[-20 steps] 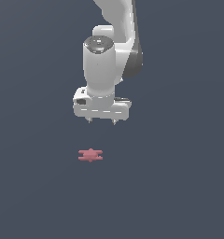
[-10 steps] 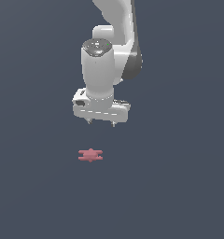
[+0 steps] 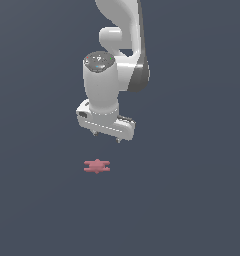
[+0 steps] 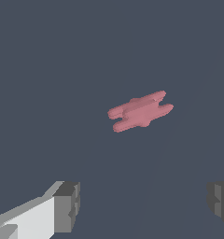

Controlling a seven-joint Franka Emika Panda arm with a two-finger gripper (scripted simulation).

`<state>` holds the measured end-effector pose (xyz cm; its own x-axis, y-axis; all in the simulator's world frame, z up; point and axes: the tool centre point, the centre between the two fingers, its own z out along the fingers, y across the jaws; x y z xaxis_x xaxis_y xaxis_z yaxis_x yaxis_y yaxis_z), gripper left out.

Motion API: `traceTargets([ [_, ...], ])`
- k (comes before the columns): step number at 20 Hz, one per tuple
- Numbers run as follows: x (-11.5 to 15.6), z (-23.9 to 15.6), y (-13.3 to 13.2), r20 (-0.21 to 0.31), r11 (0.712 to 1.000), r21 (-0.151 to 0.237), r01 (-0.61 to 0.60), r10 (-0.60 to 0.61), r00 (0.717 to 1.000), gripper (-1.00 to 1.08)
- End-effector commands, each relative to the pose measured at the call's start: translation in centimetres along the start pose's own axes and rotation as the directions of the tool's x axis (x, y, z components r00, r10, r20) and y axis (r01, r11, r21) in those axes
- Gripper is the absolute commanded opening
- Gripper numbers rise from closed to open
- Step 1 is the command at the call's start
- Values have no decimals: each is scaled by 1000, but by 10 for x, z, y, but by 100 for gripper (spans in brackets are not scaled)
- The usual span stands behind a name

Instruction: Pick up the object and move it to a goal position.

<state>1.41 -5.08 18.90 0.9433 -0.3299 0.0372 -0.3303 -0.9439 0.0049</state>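
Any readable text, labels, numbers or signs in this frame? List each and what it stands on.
None can be read.
The object is plain pinkish-red, with no marking in either view.
The gripper body is plain white.
The arm's wrist cap has a few tiny coloured specks, too small to read as text.
The floor carries no signs.

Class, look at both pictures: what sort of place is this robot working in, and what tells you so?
Most likely a simulated test scene, not a real room: a flat, plain dark grey floor, a smooth white robot arm with its hand open, and one small pink piece.
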Motion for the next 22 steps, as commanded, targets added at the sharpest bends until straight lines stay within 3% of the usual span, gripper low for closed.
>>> traceTargets([
  [1,4,7,1,5,997,3,-73,73,997,100],
  [6,13,21,5,14,974,5,-228,228,974,100],
  [11,22,36,8,22,926,3,-376,376,926,100],
  [16,30,51,12,28,857,-1,-515,515,857,100],
  [22,39,69,17,32,748,-10,-663,663,748,100],
])
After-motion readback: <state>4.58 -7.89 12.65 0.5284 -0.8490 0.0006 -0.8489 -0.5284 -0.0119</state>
